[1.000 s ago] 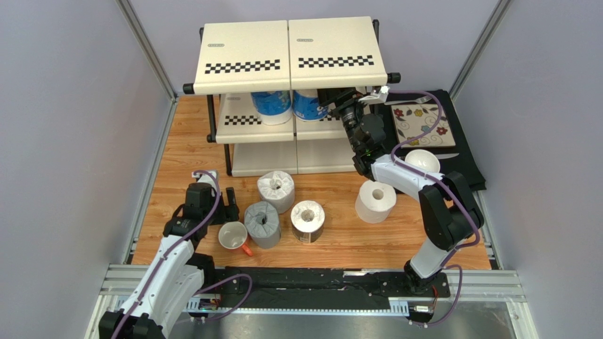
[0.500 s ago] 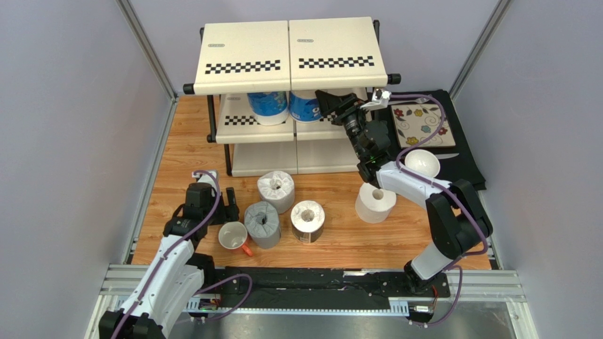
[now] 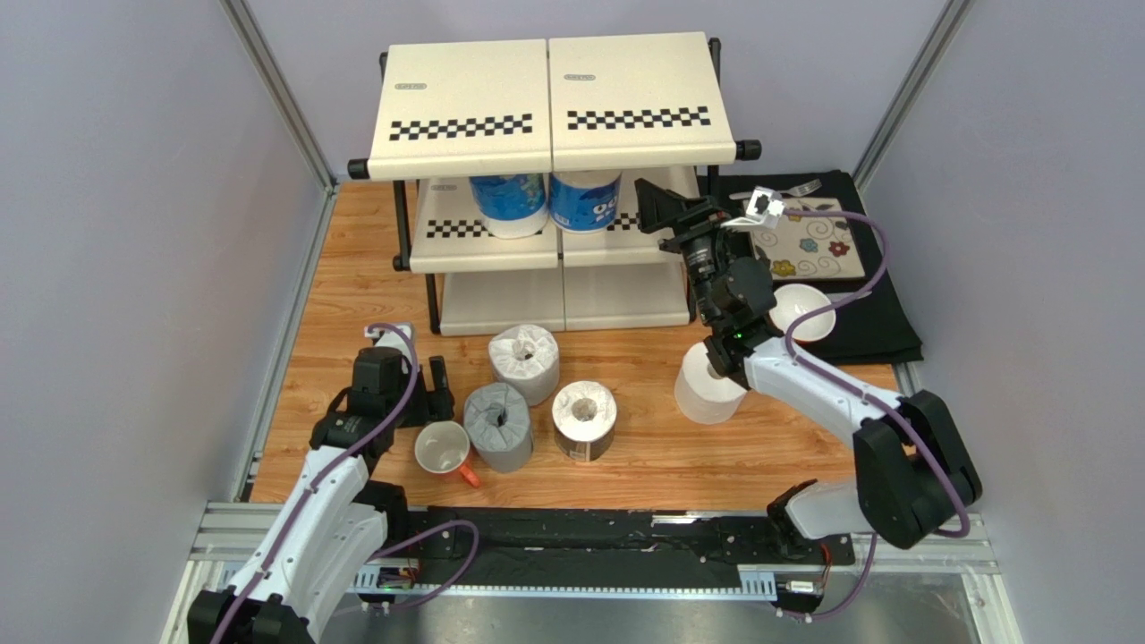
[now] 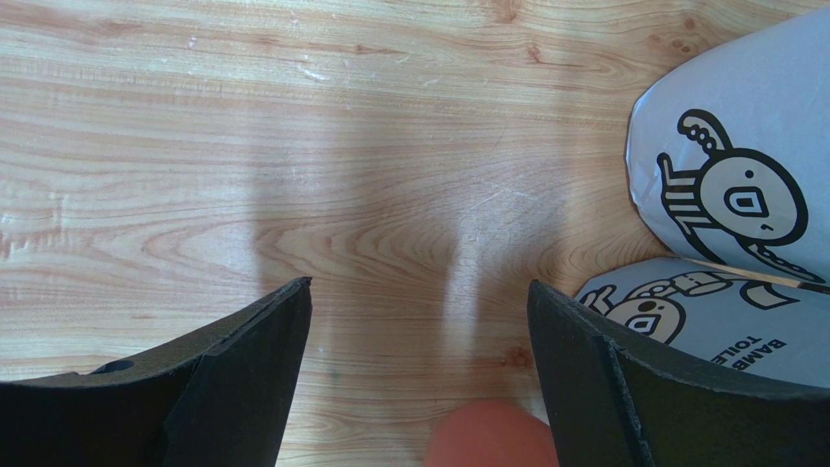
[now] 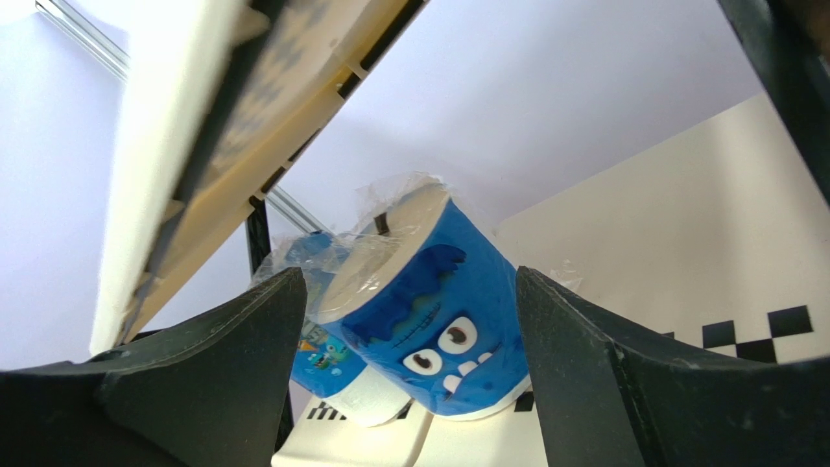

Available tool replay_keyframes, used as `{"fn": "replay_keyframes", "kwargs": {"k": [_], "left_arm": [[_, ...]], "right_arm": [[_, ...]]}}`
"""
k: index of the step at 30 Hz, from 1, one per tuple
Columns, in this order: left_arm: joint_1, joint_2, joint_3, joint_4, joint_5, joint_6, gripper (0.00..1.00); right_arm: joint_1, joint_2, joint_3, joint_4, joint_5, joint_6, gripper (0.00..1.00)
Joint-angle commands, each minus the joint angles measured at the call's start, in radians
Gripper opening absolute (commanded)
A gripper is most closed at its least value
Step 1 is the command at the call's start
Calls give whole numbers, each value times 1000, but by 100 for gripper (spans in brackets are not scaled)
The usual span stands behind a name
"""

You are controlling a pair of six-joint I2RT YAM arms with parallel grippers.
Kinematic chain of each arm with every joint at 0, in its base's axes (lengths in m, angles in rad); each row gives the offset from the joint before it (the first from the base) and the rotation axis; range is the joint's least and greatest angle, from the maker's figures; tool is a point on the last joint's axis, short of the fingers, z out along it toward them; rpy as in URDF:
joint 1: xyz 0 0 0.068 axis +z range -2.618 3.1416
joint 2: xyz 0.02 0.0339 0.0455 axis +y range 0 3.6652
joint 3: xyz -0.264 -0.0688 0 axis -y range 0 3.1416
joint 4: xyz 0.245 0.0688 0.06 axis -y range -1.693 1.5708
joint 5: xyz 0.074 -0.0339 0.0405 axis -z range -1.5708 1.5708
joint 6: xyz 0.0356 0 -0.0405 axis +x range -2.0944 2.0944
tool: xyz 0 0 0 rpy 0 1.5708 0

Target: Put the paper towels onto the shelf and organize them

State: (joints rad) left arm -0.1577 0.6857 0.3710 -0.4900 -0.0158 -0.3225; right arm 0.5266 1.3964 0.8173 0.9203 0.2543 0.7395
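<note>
Wood-grain table [image 3: 350, 295] between grey walls [image 3: 135, 269]. Since a second ago: right jaws drawn back rightward at the front of the cream three-tier shelf [image 3: 464, 87] with checkered strips, now near its right end, spread wide, gripping nothing. No change at the left jaws: wide open, empty, low over bare wood beside the white mug [image 3: 441, 447]. Upright on the middle tier, a blue-printed wrapped paper roll [image 5: 438, 311], framed between the right jaws but beyond their tips, untouched; second blue roll [image 5: 317, 341] close behind it, half hidden. On the table: plain white roll [image 3: 524, 362], grey wrapped roll [image 3: 499, 425], dark-wrapped roll [image 3: 585, 419], another white roll [image 3: 710, 385] partly covered by the right arm [image 3: 820, 389]. Grey wrapper cut off at the left wrist view's right edge; orange blur [image 4: 487, 438] at its bottom edge, too soft to name.
</note>
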Motion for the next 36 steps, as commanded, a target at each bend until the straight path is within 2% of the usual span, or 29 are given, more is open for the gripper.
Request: {"fn": "replay_keyframes", "kwargs": {"k": [1,6,10,14,21,24,27,29,30,36], "left_arm": [[-9,-12,2,-9,8,26,90],[-9,-32,0,-4,10,26,90],[-9,-75,5,14,40,37,90],[-9,-133,34,16,25,7,90],[-9,-161,232,11,-73,-29,90],[-9,-143,307,60,-31,-81,90],[-9,-144,316,204,58,-183,90],[-9,-155,289,370,103,-284,92],[-9,-155,258,483,112,-317,92],[-9,-92,132,850,119,-535,96]], "right_arm": [[3,-134,-29,-76,30,-31,82],[10,-289,-89,-321,17,-25,82],[21,-437,-154,-463,-16,-31,82],[23,-574,-217,-580,19,-66,83],[23,-660,-210,-715,31,-108,84],[23,-654,-207,-730,17,-88,84],[23,-654,-219,-738,8,-68,84],[23,-660,-227,-738,3,-54,84],[23,-663,-236,-741,3,-51,84],[21,-675,-257,-747,5,-22,84]]}}
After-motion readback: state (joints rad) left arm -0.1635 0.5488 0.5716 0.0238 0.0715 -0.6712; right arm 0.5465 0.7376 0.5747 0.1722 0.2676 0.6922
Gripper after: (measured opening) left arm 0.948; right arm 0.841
